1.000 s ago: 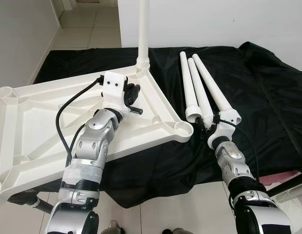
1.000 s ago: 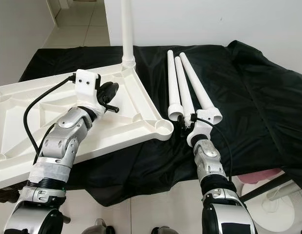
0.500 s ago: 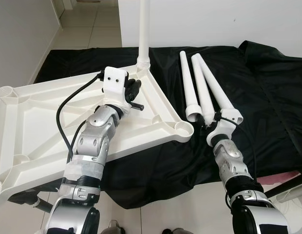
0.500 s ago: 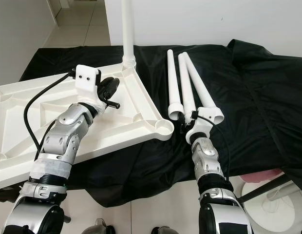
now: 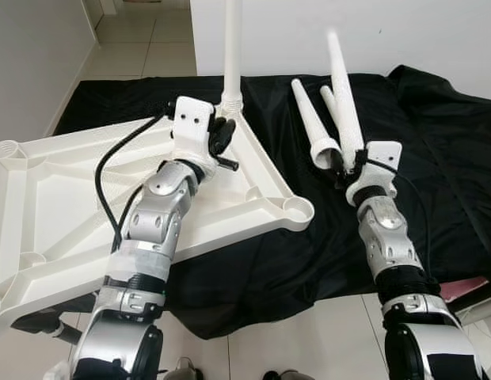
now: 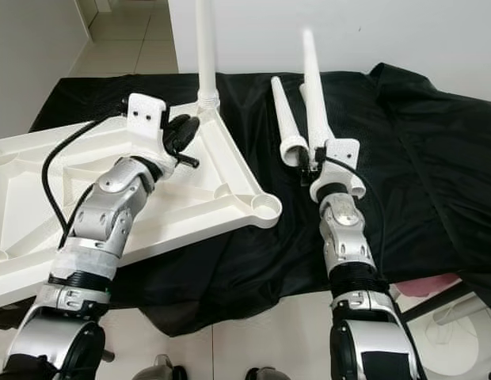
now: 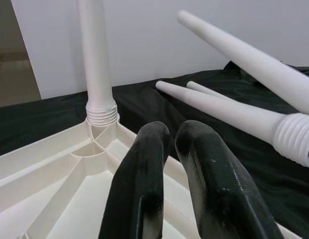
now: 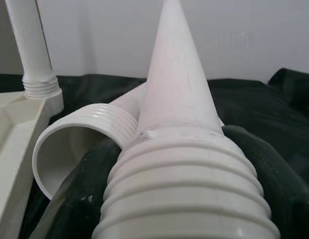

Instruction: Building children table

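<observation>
Tabletop upside down on cloth, left; one leg upright at its far corner; loose legs right.

No readable text, labels, brands or numbers in any view.
</observation>
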